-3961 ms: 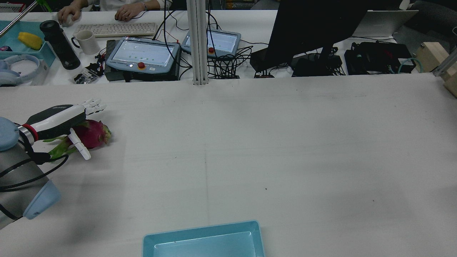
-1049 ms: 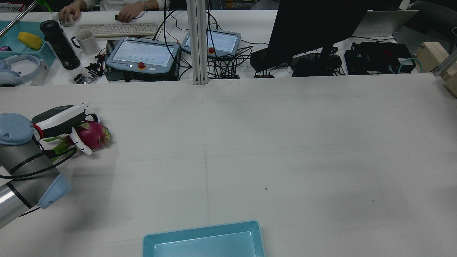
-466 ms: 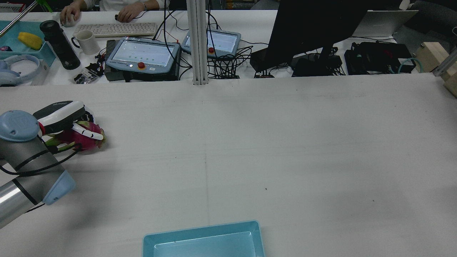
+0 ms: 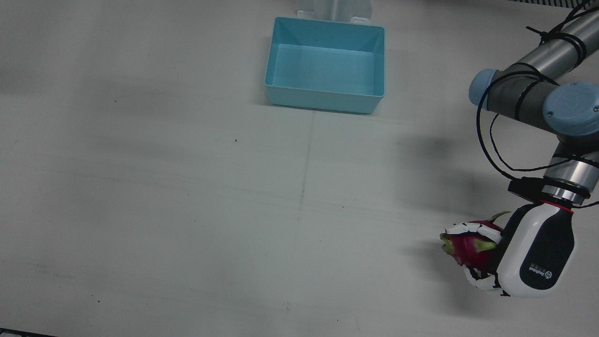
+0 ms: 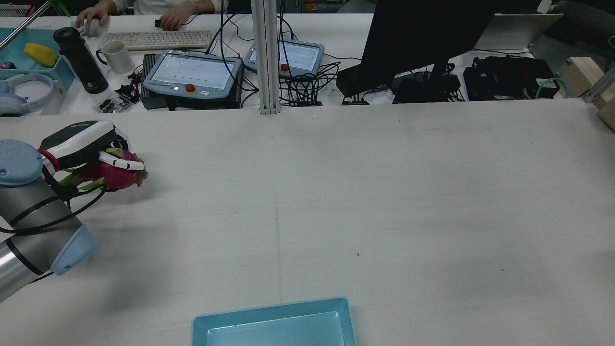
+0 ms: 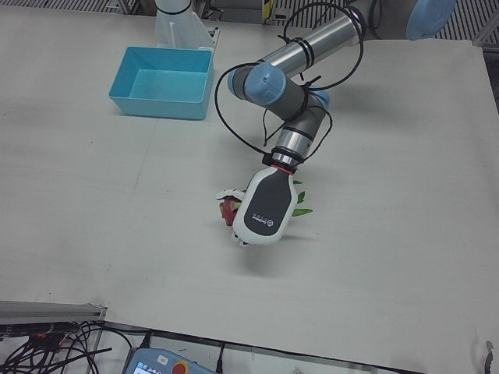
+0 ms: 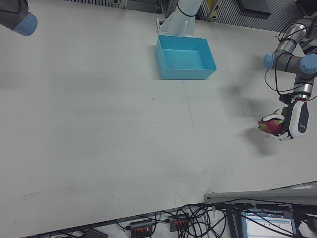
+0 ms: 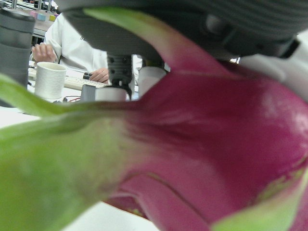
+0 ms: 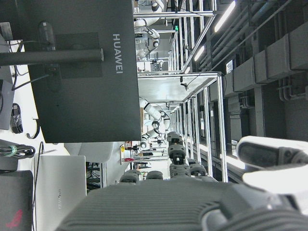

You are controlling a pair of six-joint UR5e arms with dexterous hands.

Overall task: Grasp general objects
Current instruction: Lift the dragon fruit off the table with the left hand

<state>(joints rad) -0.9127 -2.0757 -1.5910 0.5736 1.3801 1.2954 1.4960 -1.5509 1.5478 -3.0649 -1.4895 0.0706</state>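
Observation:
A pink dragon fruit with green scales sits in my left hand, whose white fingers wrap it from above and below. In the rear view the dragon fruit and the left hand are at the table's far left, a little above the surface, with a shadow beneath. The fruit fills the left hand view. The right-front view shows the same hand and fruit. My right hand appears only in its own view, fingers stretched out with nothing between them.
A light blue bin stands empty near the robot's side, at mid-table. Past the far edge a desk holds teach pendants, a black monitor, a mug and a person's hands at a keyboard. A wooden block is far right.
The left hand came down over the dragon fruit, curled its fingers shut around it, and has raised it slightly off the table and away from the robot.

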